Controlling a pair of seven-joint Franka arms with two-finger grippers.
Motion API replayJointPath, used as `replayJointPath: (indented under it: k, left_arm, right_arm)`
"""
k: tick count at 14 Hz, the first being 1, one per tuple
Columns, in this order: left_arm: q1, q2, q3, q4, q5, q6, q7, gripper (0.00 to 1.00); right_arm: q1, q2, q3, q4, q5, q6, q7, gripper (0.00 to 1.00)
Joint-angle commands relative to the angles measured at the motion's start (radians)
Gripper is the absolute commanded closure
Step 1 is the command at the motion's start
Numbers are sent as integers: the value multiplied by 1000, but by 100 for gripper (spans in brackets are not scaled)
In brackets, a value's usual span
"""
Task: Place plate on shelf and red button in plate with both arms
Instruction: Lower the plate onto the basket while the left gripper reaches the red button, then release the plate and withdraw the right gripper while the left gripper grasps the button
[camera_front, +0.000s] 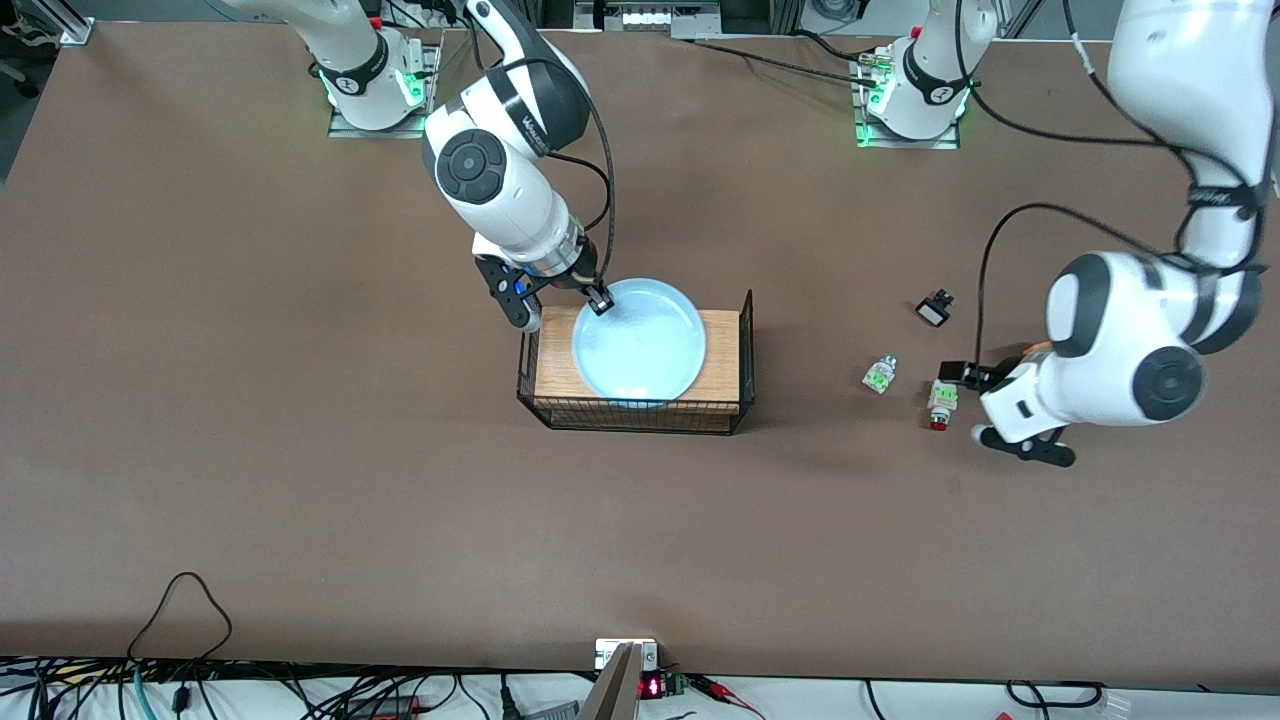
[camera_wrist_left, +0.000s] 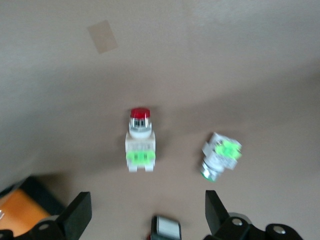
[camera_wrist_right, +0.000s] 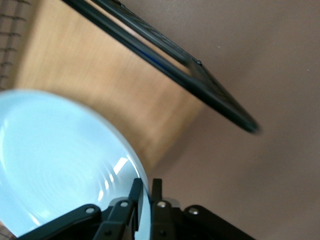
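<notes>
My right gripper (camera_front: 600, 302) pinches narrowly, arm angled toward five o'clock. My left gripper (camera_wrist_left: 148, 212) hangs spread wide, pointing nine o'clock.

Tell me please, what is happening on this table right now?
The right hand pinches the rim of the plate, which lies in the wire basket on its wooden base. The left hand is open, well above the table, right by the red button. A white-green part lies beside it, untouched.

White arms, black joints, black cables.
</notes>
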Motion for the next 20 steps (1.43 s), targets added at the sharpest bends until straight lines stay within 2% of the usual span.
replayJointPath:
  k: [1,3,5,7,9,10,12,14,17,18,20]
  left_arm:
    - [22,21,-3,-53,-4,119,115,0]
    - [33,63,-3,-56,-4,179,125,0]
    - [37,90,-3,-79,-4,242,125,0]
    - [36,96,-3,-122,-4,319,123,5]
    - [36,96,-3,-160,-4,380,123,20]
    - [34,93,-3,-160,-4,376,123,33]
    - [36,82,-5,-157,-3,346,125,53]
    - [31,77,-5,-154,-3,310,125,66]
    - [24,68,-6,-124,-4,249,108,75]
    - [24,53,-21,-101,-11,182,109,79]
    - [25,10,-58,-7,-9,15,94,79]
  right_arm:
    - [4,-19,-13,11,-14,17,12,0]
    - [1,-71,-47,19,-14,16,-4,0]
    - [-12,-122,-53,19,-22,5,-42,0]
    - [-23,-172,-59,24,-82,-64,-105,0]
    - [-48,-211,-64,51,-192,-200,-224,0]
    - [-61,-226,-64,69,-242,-268,-305,0]
    - [-110,-257,-64,109,-321,-393,-524,0]
    - [-189,-283,-64,134,-347,-452,-684,0]
    - [-345,-297,-64,134,-343,-454,-920,0]
    - [-394,-297,-64,134,-335,-454,-1021,0]
    - [-483,-297,-64,132,-335,-454,-1184,0]
